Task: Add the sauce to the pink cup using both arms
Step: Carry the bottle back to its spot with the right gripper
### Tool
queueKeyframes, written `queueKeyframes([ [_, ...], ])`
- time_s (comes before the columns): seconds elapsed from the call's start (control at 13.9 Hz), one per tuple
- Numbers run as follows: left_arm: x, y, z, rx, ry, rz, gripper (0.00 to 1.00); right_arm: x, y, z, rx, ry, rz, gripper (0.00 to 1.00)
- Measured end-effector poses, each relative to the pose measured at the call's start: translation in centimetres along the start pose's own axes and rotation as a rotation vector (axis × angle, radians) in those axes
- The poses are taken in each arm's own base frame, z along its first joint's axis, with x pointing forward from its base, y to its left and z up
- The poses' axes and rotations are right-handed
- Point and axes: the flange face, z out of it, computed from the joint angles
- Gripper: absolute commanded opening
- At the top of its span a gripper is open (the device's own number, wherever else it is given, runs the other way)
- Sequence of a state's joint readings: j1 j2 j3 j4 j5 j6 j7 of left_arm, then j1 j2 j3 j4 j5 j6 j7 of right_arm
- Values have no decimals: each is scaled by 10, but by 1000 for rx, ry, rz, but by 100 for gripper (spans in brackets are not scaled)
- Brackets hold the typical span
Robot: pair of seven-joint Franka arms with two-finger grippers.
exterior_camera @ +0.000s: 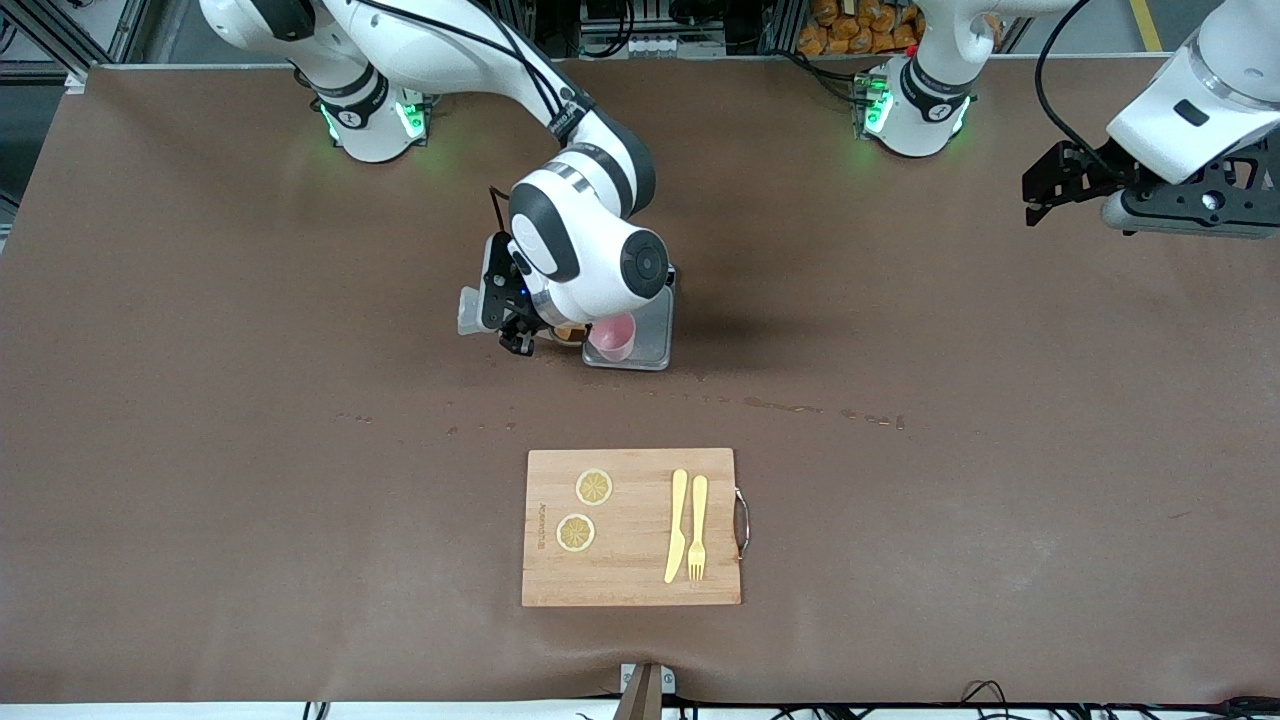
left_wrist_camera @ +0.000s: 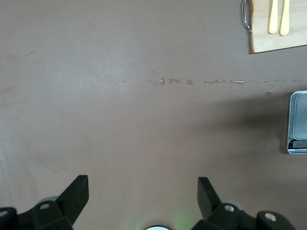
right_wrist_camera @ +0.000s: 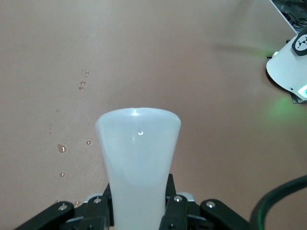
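Sauce bottle (right_wrist_camera: 138,163) sits clenched in the right end effector (exterior_camera: 512,322), tipped on its side with its long axis running toward the pink cup (exterior_camera: 612,338), which stands just beside that end effector on the grey scale (exterior_camera: 655,330). The orange nozzle end is hidden under the wrist (so whether sauce is flowing, or what the cup holds, I cannot tell). Left end effector (left_wrist_camera: 142,194) waits released, well apart, over bare table (exterior_camera: 1000,450).

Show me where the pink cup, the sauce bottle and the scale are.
pink cup (exterior_camera: 612,338), front view, its side wall.
sauce bottle (right_wrist_camera: 138,158), right wrist view, its translucent body.
scale (left_wrist_camera: 298,120), left wrist view, its metal plate.
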State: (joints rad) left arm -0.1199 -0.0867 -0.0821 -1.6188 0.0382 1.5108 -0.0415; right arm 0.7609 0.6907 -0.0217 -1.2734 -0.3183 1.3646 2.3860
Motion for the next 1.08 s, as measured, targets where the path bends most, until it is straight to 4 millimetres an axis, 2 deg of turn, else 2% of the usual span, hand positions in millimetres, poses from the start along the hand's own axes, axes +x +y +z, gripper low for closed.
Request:
queueKeyframes([
  [0.14,0,0,0,0,0,0,100,7,-5,-4,-10,-25,-15,0],
  [0.29,0,0,0,0,0,0,100,29,-16,-13,-50,-103,-32,0],
  [0.65,0,0,0,0,-3,-1,100,122,-55,-36,-121,-377,-33,0],
  [0.94,-1,0,0,0,-8,-1,100,177,-84,-29,-175,-571,-55,0],
  [1.08,-1,0,1,0,-13,-1,100,215,-98,-22,-185,-674,-80,0],
])
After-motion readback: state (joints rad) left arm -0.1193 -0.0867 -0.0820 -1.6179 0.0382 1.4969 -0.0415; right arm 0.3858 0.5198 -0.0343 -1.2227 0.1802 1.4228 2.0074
